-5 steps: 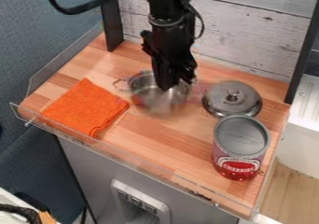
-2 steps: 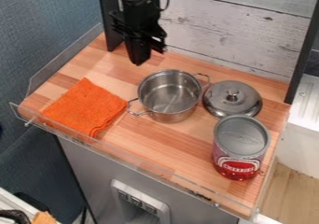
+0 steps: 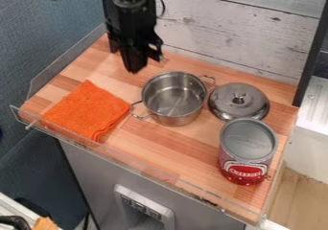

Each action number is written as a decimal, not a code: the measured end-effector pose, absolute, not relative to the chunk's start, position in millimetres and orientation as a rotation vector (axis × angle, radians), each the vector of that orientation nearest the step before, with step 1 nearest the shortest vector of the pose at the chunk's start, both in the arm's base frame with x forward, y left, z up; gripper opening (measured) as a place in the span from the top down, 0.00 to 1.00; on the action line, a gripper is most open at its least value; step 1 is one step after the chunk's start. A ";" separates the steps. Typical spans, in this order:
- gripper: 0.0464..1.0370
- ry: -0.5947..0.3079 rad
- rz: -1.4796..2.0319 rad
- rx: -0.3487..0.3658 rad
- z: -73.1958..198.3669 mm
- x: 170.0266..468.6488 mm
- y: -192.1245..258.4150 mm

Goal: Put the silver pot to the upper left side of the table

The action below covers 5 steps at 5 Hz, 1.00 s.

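Four things stand or lie on the wooden tabletop (image 3: 163,159): a silver pot, its size of lid, a folded cloth and a can. The silver pot (image 3: 174,98) sits upright and uncovered around the middle of the tabletop, somewhat nearer the back edge than the front, and well apart from the back left corner. One of its two loop handles points to the back right, the other to the front left, ending just beside the orange cloth (image 3: 87,110). That cloth lies flat near the left end of the front edge.

Just right of the pot, towards the back right corner, the round metal lid (image 3: 239,101) lies with its knob up; whether it touches the pot I cannot tell. In front of the lid, near the right edge, the can (image 3: 247,152) stands upright, grey on top and red at its base.

The black gripper (image 3: 134,71) hangs pointing down over the back left part of the tabletop, behind and to the left of the pot and apart from it. Whether the claw is wide or narrow, I cannot tell. A clear guard (image 3: 67,61) runs along the left edge.
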<state>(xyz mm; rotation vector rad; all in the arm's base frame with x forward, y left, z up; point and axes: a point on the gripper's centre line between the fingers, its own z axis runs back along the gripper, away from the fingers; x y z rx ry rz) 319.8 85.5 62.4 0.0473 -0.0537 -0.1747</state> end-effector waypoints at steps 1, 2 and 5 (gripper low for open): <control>0.59 -0.053 -0.252 0.046 64.3 312.2 54.4; 0.27 -0.041 -0.299 0.042 60.0 306.1 30.9; 0.07 0.053 -0.333 0.080 6.5 308.0 5.7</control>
